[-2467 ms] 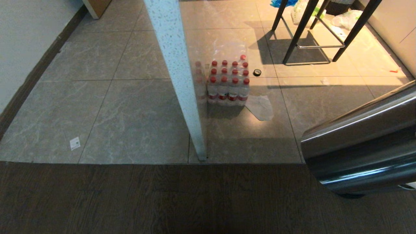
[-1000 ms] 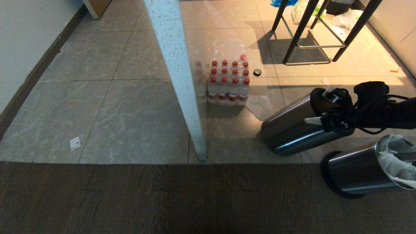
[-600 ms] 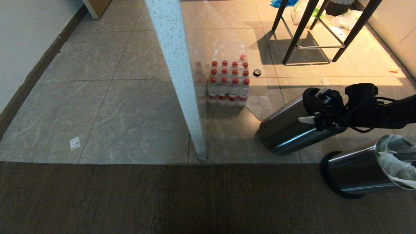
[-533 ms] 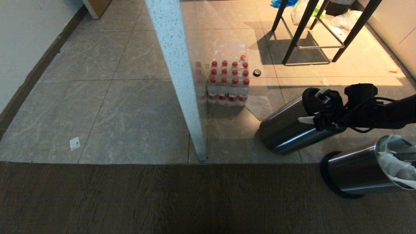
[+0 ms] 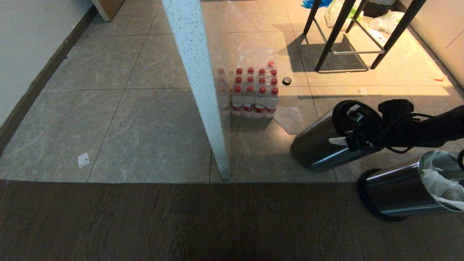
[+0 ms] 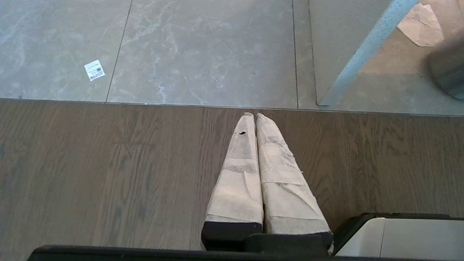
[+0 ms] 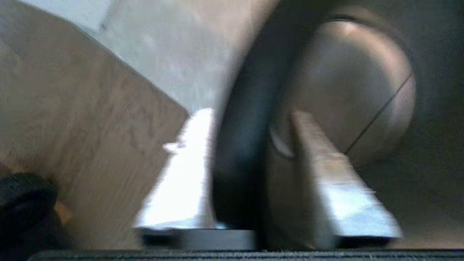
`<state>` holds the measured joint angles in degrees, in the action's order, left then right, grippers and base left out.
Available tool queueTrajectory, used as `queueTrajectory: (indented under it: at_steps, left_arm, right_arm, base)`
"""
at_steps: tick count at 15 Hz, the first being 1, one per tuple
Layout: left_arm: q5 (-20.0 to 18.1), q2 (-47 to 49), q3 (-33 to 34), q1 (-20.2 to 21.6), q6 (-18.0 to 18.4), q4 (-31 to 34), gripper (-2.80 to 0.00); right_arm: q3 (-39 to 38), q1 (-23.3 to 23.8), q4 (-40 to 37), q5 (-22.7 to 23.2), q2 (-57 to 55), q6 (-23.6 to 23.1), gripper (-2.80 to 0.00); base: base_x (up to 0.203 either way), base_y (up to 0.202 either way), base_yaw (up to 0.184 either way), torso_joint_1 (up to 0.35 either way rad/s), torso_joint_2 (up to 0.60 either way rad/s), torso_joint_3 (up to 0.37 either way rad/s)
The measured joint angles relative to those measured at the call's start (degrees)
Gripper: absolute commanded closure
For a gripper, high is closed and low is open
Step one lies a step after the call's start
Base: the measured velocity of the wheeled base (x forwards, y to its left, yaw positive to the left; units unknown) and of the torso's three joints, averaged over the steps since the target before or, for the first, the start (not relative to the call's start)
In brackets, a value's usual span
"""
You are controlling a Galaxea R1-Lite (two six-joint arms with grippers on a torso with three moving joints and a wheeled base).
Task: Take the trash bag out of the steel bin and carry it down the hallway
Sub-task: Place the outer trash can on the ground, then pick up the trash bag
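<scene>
At four o'clock in the head view the thin, light, easily torn trash bag (image 5: 440, 185) lines the steel bin (image 5: 395, 192), best gathered at its loose rim, while the right gripper (image 5: 344, 125) has its jaws astride a tilted steel cylinder's (image 5: 315, 148) black rim, whether pinching it cannot be told.

A shiny round steel bin (image 5: 319, 152) stands tilted on the tile floor (image 5: 152, 130), right of a speckled white post (image 5: 203, 94). Behind it sits a shrink-wrapped pack of red-capped water bottles (image 5: 253, 92). Nearer and further right, a second steel bin (image 5: 395, 195) holds a thin white plastic bag (image 5: 442, 185).
</scene>
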<state>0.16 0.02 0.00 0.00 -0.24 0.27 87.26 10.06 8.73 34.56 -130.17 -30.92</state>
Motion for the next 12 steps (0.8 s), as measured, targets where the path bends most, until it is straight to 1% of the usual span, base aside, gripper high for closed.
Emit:
queueTrajectory:
  at_steps: [5,8,9,12]
  left_arm:
    - [0.0,0.0,0.0,0.0,0.0,0.0,0.0]
    - [0.0,0.0,0.0,0.0,0.0,0.0,0.0]
    - [0.0,0.0,0.0,0.0,0.0,0.0,0.0]
    - [0.0,0.0,0.0,0.0,0.0,0.0,0.0]
  right_arm:
    - [1.5,-0.1,-0.9,0.2,1.2,0.8,-2.8]
    - [0.3,0.8,-2.9,0.3,5.8,2.6,-2.8]
    - [-0.7,1.5,-4.2,0.4,8.1,3.3,0.0]
    - [-8.3,5.3,-7.4,0.2,15.6,3.6,0.0]
  base:
    - [0.0,0.0,0.0,0.0,0.0,0.0]
    - [0.0,0.0,0.0,0.0,0.0,0.0]
    - [0.0,0.0,0.0,0.0,0.0,0.0]
    - [0.0,0.0,0.0,0.0,0.0,0.0]
